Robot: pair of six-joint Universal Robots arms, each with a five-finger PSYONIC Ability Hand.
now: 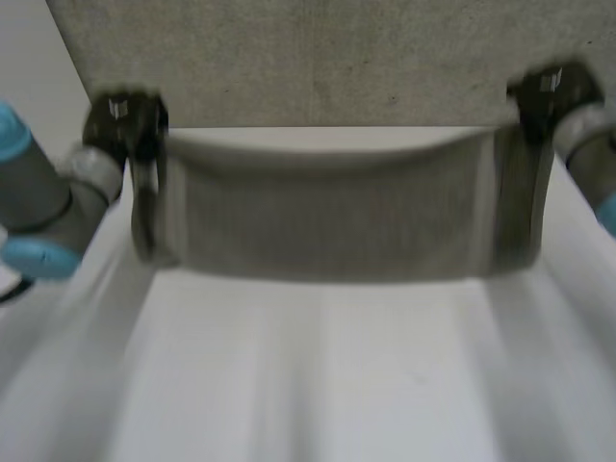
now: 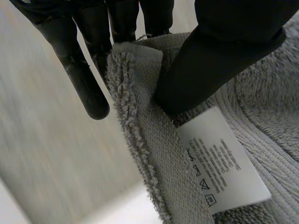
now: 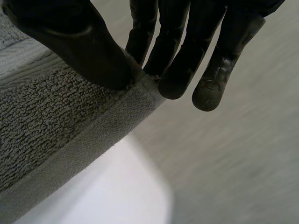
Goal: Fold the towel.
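Left robot hand [image 2: 219, 56] pinches towel [image 2: 149, 140] corner — care-symbol label [image 2: 222, 161] beside.

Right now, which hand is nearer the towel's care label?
Left. The left hand pinches the towel corner right beside the care label; the right hand pinches the far corner of the same edge.
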